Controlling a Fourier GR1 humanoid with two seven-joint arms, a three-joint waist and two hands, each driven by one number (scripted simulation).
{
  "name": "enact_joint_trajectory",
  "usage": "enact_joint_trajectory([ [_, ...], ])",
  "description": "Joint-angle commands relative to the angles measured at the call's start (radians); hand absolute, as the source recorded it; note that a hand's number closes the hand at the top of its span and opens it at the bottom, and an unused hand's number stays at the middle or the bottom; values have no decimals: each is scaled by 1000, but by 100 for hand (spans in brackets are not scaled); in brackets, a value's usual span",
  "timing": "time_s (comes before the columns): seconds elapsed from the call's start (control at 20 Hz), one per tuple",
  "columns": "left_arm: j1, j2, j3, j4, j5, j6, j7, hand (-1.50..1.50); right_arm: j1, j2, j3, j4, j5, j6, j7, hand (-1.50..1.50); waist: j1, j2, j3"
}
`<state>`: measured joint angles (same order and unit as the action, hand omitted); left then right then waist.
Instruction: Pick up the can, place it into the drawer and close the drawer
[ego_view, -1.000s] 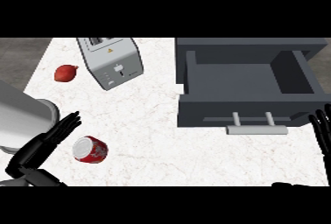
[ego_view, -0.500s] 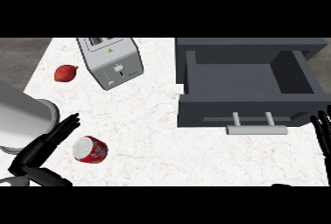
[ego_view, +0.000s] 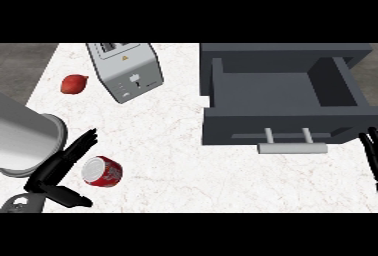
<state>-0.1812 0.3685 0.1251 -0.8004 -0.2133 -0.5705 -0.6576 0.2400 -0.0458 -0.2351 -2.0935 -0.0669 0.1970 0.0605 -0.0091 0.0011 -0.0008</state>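
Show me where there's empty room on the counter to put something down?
The widest bare patch of the counter lies between the can and the drawer, below the toaster. A smaller one sits between the onion and the left hand. The drawer's inside is bare too. It's crowded lower left, around the can and left hand.

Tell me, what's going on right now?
Left hand open beside the can, not holding. Right hand open at right edge. Drawer open, empty. Nothing between can and drawer.
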Motion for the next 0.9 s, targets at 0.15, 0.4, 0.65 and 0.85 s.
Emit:
enact_joint_trajectory([
  [0.15, -86, -4, -29, 155, -21, -52, -142, -150, -10, 16, 12, 24, 31, -9, -14, -150, -1, 1, 0],
  [0.4, -109, -49, -50, 191, -24, 3, -136, -150, -11, 1, 0, -54, -2, -7, 74, -150, 0, 0, 0],
  [0.65, -120, -22, -61, 186, -10, -38, -133, -150, -62, 3, 9, -41, 17, -27, 96, -150, 5, 0, 0],
  [0.85, -133, -31, -65, 173, 10, -49, -96, -150, 1, -5, -26, -28, -25, 6, 34, -150, 3, -1, 1],
])
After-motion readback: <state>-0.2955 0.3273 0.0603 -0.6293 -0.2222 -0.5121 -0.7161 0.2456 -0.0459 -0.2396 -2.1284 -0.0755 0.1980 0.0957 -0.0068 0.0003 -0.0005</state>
